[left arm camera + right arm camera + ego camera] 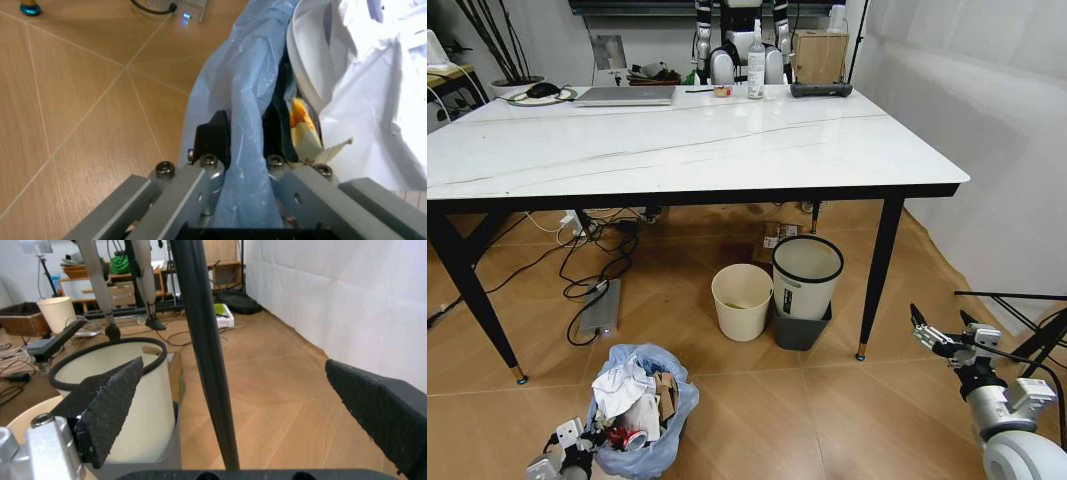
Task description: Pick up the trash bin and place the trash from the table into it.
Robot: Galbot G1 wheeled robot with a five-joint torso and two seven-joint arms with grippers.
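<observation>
Head view shows one trash bin upright on the floor, mouth up, filled with trash, in front of the table; the left tool pinches its blue bag rim; the right tool hangs spread wide over open floor beside a table leg; three other bins stand under the table.

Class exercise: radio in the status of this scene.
Left gripper shut on trash bin rim, bin on floor, trash inside. Right gripper open, low beside table leg. Nothing in the way.

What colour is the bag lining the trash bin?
Translucent light blue, clearest in the left wrist view: trash bin.
</observation>
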